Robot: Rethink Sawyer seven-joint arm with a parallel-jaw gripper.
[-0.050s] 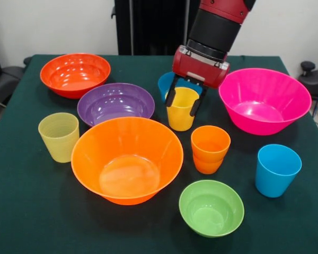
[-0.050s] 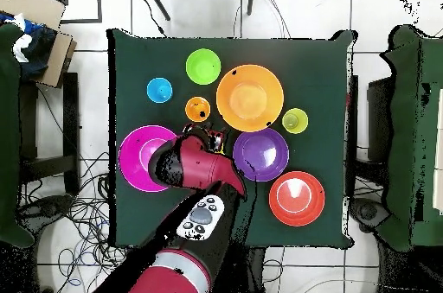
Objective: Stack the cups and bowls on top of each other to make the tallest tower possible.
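My gripper point(image 1: 183, 100) straddles the yellow cup point(image 1: 181, 112) at mid-table, one finger point(image 1: 171, 95) against each side of its rim, shut on it. A small blue bowl point(image 1: 164, 83) peeks out just behind it. Nothing is stacked. The large orange bowl point(image 1: 127, 159) sits in front, with the purple bowl point(image 1: 115, 102) and red-orange bowl point(image 1: 75, 74) behind it on the left. The hot pink bowl point(image 1: 264, 99) is at the right. The orange cup point(image 1: 210, 149), lime green bowl point(image 1: 211, 207), sky blue cup point(image 1: 277, 170) and ribbed pale yellow-green cup point(image 1: 59, 136) stand apart. In the overhead view the arm point(image 2: 195, 168) partly hides the gripper.
The dark green table point(image 1: 21, 211) ends close behind the red-orange and pink bowls. Chairs and a box point(image 2: 35, 22) stand beside the table point(image 2: 329, 56) in the overhead view, with cables on the tiled floor.
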